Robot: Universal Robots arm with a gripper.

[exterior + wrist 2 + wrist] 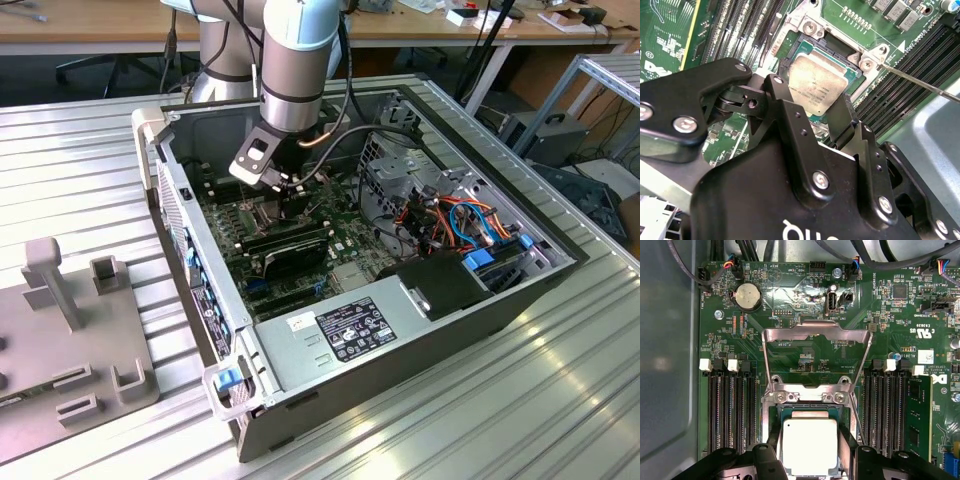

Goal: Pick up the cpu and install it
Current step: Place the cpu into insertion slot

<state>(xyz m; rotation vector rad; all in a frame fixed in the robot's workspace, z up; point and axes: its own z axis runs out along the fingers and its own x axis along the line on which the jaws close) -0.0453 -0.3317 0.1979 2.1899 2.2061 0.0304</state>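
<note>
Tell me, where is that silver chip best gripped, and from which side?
By two opposite side edges, coming straight down from above. The cpu is a thin flat square lying face-up over its socket, so only the edges offer a hold; in the first wrist view the hand clamps it that way.

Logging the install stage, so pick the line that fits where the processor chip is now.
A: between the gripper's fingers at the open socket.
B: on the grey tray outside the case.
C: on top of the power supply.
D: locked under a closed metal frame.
A: the gripper grips the processor chip at the socket, whose metal frame stands flipped open.
</note>
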